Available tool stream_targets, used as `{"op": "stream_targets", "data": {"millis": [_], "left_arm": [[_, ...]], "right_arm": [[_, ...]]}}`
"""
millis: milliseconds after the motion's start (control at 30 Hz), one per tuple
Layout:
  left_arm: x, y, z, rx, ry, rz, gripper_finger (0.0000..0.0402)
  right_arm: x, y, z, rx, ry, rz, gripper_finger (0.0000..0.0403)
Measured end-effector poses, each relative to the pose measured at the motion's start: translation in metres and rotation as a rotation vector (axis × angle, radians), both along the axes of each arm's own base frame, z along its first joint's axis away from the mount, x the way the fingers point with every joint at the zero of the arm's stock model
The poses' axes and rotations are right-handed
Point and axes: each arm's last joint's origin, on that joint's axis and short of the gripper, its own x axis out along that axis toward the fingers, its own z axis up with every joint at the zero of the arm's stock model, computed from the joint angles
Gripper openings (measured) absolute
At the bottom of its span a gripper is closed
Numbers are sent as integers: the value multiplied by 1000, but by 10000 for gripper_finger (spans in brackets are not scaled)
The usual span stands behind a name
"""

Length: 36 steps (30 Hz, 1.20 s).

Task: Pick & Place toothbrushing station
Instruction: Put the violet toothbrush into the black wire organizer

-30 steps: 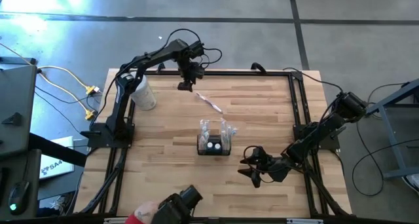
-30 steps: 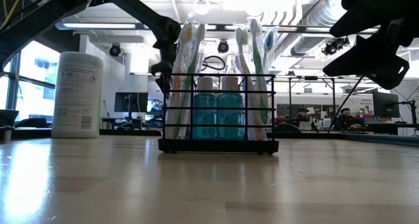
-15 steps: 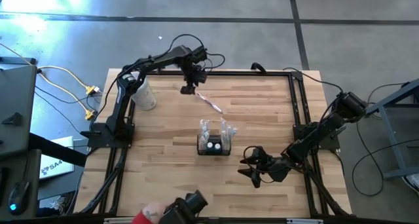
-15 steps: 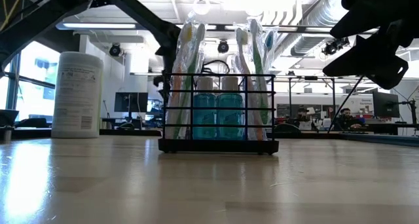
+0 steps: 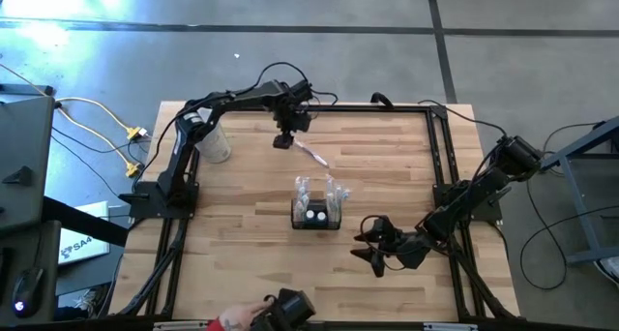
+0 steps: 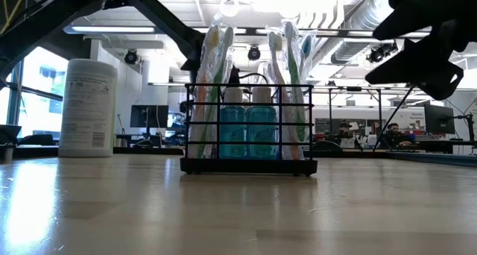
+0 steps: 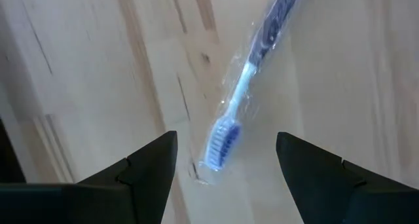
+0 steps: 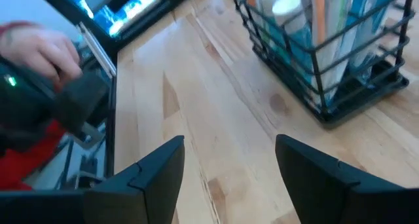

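Note:
The toothbrushing station (image 5: 316, 212), a black wire holder with wrapped toothbrushes and two blue bottles, stands on its base at the table's middle; it also shows in the low view (image 6: 248, 128) and the right wrist view (image 8: 327, 54). A wrapped blue toothbrush (image 5: 311, 153) lies flat on the table behind it. My left gripper (image 5: 283, 140) hovers open over that toothbrush's far end, its fingers on either side of the brush head (image 7: 221, 142) without touching. My right gripper (image 5: 368, 244) is open and empty at the right near part, to the holder's right.
A white cylindrical container (image 5: 212, 137) stands at the far left, also in the low view (image 6: 88, 107). A person's hand with a dark device (image 5: 276, 314) is at the table's near edge, also in the right wrist view (image 8: 46, 67). Black frame rails run along the table's sides.
My left gripper has moved from the table's far edge toward the near edge and a little rightward, coming over the far end of the lying toothbrush. The person's hand with the device has shifted rightward along the near edge.

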Motion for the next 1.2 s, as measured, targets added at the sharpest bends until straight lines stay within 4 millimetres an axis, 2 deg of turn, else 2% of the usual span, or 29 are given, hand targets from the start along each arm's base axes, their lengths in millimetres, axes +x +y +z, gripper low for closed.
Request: {"op": "stream_targets", "data": {"millis": [167, 467, 1100, 1200], "left_arm": [[-2, -1, -5, -4, 21, 14, 260], [-1, 3, -19, 114, 12, 0, 260], [8, 2, -16, 140, -76, -72, 260], [12, 2, -23, 139, -73, -87, 260]], "right_arm": [[6, -3, 6, 39, -58, -31, 231], [9, -5, 6, 53, -45, 12, 231], [9, -5, 6, 48, -45, 23, 231], [9, -5, 6, 48, -44, 25, 231]]}}
